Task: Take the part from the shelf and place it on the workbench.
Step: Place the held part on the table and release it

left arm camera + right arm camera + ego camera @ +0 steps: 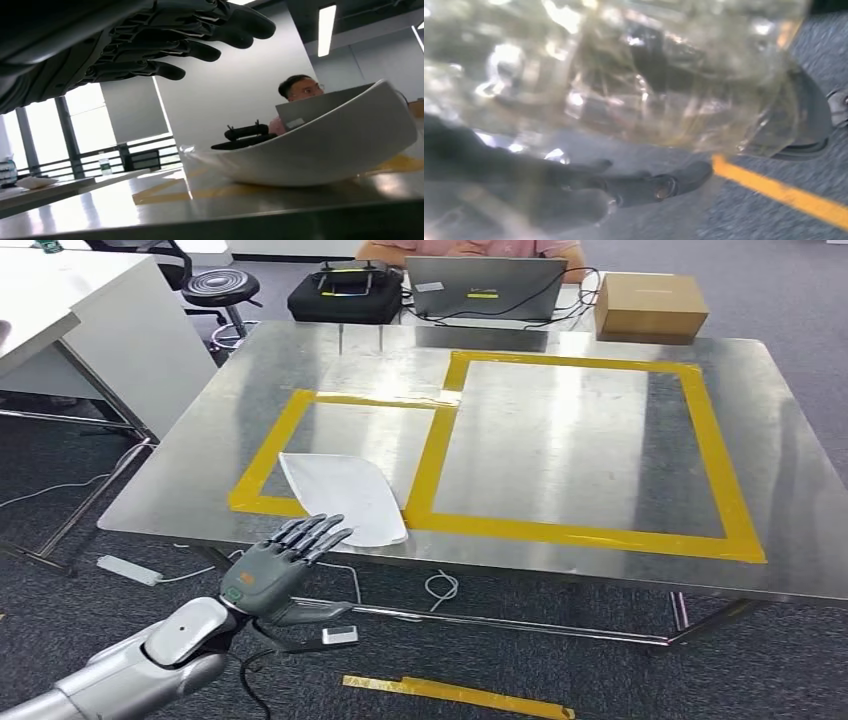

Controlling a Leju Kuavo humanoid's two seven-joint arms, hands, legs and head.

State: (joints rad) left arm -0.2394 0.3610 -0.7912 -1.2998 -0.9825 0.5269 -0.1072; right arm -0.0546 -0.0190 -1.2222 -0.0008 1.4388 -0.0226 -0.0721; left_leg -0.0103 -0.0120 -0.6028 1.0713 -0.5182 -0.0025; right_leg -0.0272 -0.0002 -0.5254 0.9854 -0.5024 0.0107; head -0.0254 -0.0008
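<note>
1. The left hand (285, 565) is held just off the workbench's (560, 455) near edge, fingers spread, nothing gripped.
2. The white part (345, 498) is laid in the smaller yellow-taped frame (262, 466), overlapping its near tape.
3. The right hand (644, 185) is blurred behind clear plastic (634, 75); its grip cannot be told.

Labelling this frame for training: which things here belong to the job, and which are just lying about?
Job: white part on the workbench; left robot hand, fingers extended, beside it.

Lying about: laptop, cardboard box, black case, stool, power strip.
</note>
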